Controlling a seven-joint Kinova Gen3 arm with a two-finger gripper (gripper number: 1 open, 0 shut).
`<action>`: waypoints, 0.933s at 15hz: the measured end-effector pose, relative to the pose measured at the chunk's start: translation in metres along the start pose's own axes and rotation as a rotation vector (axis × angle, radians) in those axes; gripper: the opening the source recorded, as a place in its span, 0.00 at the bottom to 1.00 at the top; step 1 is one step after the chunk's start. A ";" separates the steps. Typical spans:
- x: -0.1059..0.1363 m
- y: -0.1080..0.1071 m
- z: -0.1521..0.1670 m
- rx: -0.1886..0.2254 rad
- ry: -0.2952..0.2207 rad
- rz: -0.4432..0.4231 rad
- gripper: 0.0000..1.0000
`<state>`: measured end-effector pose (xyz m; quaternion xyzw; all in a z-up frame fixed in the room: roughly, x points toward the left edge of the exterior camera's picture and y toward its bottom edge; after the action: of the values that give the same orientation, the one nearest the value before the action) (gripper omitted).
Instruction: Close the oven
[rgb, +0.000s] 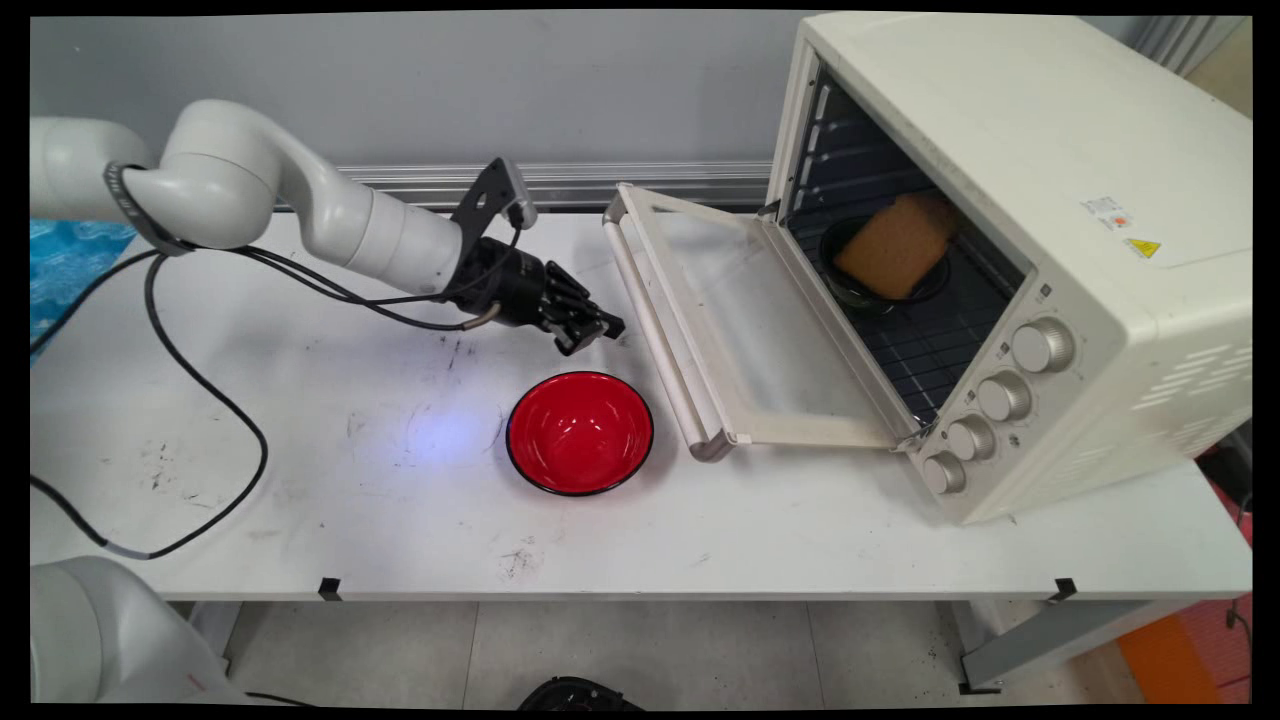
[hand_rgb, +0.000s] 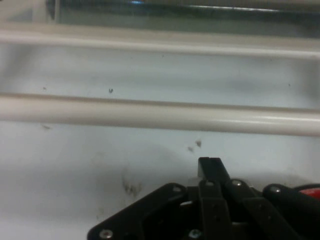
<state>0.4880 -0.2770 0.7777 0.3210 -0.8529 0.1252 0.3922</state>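
Note:
My black gripper (rgb: 592, 330) hovers low over the white table (rgb: 300, 480), just left of the open oven door's handle (rgb: 655, 330). It is shut with nothing in it; in the hand view the gripper (hand_rgb: 210, 166) shows one joined tip pointing at the pale handle bar (hand_rgb: 160, 115). A red bowl (rgb: 580, 432) sits empty on the table right below the gripper in the picture. The cream toaster oven (rgb: 1010, 250) stands at the right with its glass door (rgb: 760, 330) folded down. Inside, on the rack, a brown slice (rgb: 897, 245) rests in a dark bowl (rgb: 860, 290).
Black cables (rgb: 210, 400) hang from the arm and loop over the table's left half. The oven's knobs (rgb: 1000, 395) face the front left. A wall rail (rgb: 560, 185) runs behind the table.

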 end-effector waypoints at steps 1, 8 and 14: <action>0.001 -0.001 0.003 -0.001 0.005 0.001 0.00; 0.002 -0.002 0.014 -0.006 0.026 0.002 0.00; 0.006 -0.001 0.017 -0.011 0.046 0.009 0.00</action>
<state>0.4760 -0.2881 0.7711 0.3119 -0.8458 0.1297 0.4130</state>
